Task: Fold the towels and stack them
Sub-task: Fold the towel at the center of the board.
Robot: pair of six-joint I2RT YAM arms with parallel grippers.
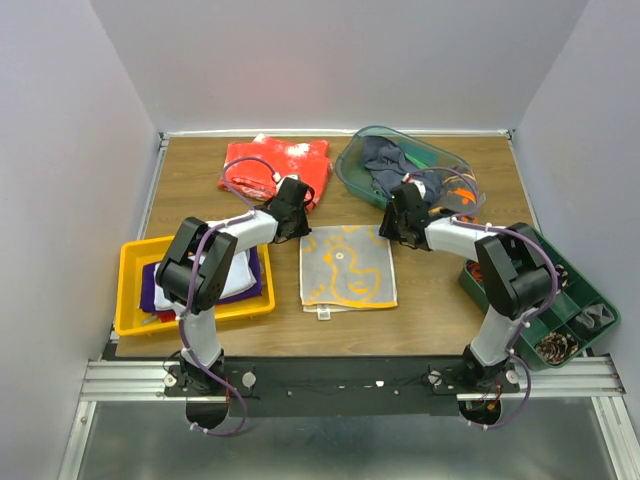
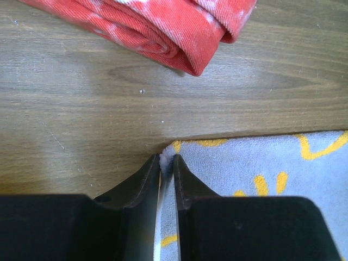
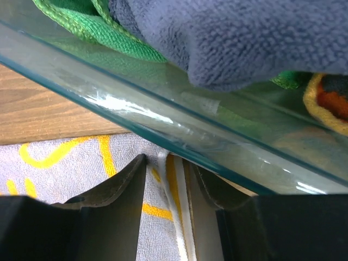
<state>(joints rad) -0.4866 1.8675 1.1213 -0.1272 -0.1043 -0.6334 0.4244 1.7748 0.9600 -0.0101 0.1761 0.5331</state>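
A grey-and-yellow towel [image 1: 348, 265] with a duck pattern lies flat mid-table. My left gripper [image 1: 297, 232] is at its far left corner. In the left wrist view the left gripper [image 2: 167, 157] is shut on that corner of the towel [image 2: 261, 157], with a thin fold of cloth pinched between the jaws. My right gripper [image 1: 400, 232] is at the far right corner. There the right gripper [image 3: 167, 160] stands open astride the towel's white hem [image 3: 65, 174], right against the bin wall. Navy [image 3: 244, 38] and green [image 3: 103, 32] towels fill the clear bin [image 1: 352, 170].
A red speckled cloth [image 1: 275, 165] [image 2: 163, 27] lies at the back left, just beyond the left gripper. A yellow tray [image 1: 130, 300] at the left holds purple and white towels. A green organiser [image 1: 590, 290] sits at the right edge.
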